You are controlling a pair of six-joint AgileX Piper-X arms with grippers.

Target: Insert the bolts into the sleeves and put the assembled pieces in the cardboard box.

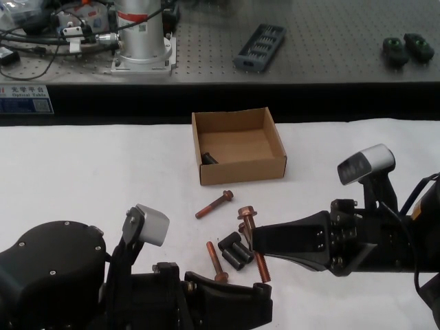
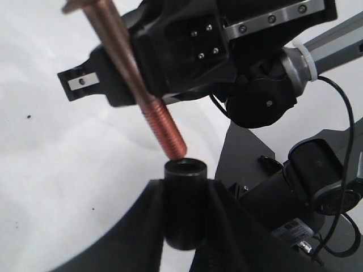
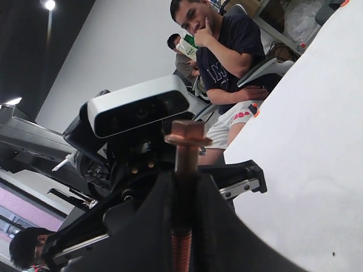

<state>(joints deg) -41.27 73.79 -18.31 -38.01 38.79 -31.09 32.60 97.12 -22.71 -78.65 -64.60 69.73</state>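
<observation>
My right gripper (image 1: pixel 253 239) is shut on a copper bolt (image 1: pixel 251 242), head up and threaded end down. In the left wrist view my left gripper (image 2: pixel 184 195) is shut on an upright black sleeve (image 2: pixel 184 209). The bolt's (image 2: pixel 136 85) threaded tip hangs tilted just above the sleeve's open top, with the right gripper (image 2: pixel 116 79) behind it. The right wrist view shows the bolt (image 3: pixel 184 164) standing between my right gripper's (image 3: pixel 181 195) fingers. The open cardboard box (image 1: pixel 242 168) stands farther back, with a dark piece (image 1: pixel 208 158) inside.
Three loose bolts (image 1: pixel 214 204) (image 1: pixel 215 261) and a few black sleeves (image 1: pixel 234 251) lie on the white table between the box and the grippers. The left arm's camera housing (image 3: pixel 139 110) faces the right wrist. Behind the table, a bench carries metal hardware (image 1: pixel 141 34).
</observation>
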